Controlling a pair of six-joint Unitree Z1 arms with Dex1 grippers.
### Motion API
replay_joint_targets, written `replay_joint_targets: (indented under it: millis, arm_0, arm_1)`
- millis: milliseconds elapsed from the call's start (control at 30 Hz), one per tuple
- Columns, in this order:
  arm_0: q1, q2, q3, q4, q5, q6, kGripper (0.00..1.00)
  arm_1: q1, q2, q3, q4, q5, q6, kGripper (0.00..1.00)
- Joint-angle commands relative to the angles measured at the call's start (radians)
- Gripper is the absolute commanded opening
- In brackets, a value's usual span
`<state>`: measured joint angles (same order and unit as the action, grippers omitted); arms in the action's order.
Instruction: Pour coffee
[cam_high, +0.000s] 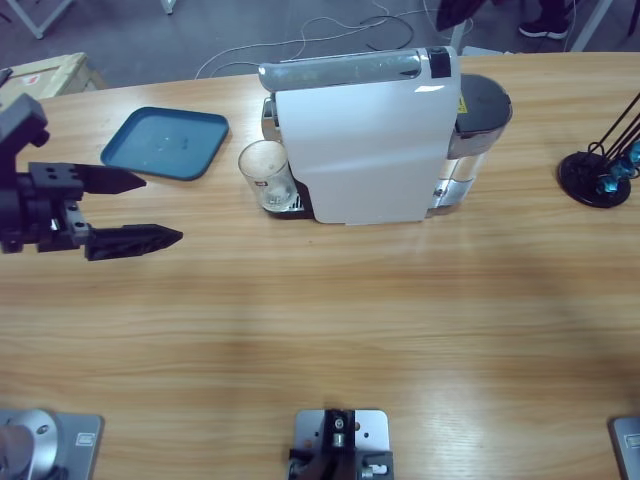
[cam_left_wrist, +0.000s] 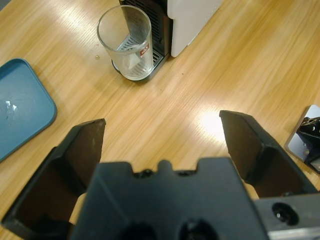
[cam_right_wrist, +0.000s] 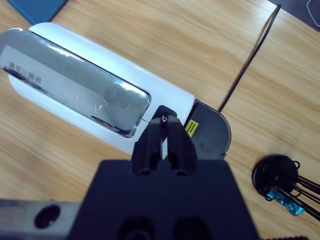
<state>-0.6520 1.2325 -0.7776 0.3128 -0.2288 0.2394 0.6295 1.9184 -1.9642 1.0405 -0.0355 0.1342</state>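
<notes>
A clear tumbler stands at the white coffee machine on the tabletop, beside a blue tray. The left end effector hovers open, well apart from it.

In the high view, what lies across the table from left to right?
Left hand → blue tray → glass tumbler → white coffee machine → black stand at the right edge.

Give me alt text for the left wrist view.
The left gripper, jaws wide open, points at a clear tumbler standing at the foot of a white coffee machine on a wooden table. A blue tray lies at the left edge.
</notes>
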Motion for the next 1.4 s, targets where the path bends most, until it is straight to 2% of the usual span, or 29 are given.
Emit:
replay_joint_targets:
  millis: [33, 900, 1000, 1100, 1133, 1167, 1400]
  arm_0:
    - [-0.009, 0.047, 0.005, 0.005, 0.016, -0.009, 0.996]
    - [-0.009, 0.071, 0.018, 0.000, 0.011, -0.009, 1.000]
    - [-0.009, 0.075, 0.017, 0.000, 0.013, -0.009, 1.000]
    - [-0.009, 0.078, 0.015, 0.000, 0.013, -0.009, 1.000]
    - [-0.009, 0.080, 0.014, 0.000, 0.013, -0.009, 1.000]
    - [-0.009, 0.080, 0.011, 0.000, 0.013, -0.009, 1.000]
    - [-0.009, 0.070, 0.000, -0.001, 0.011, -0.011, 1.000]
  arm_1:
    - [-0.008, 0.071, 0.007, 0.013, -0.023, -0.021, 0.000]
    - [0.003, 0.098, 0.086, -0.007, -0.026, -0.028, 0.000]
    - [0.008, 0.075, 0.103, -0.016, -0.036, -0.027, 0.000]
    - [0.025, -0.021, 0.076, -0.076, -0.031, -0.052, 0.024]
    - [0.041, -0.043, 0.054, -0.075, -0.034, -0.054, 0.643]
    - [0.058, -0.060, 0.046, -0.075, -0.030, -0.054, 0.999]
    - [0.087, -0.092, 0.115, -0.065, -0.067, 0.002, 1.000]
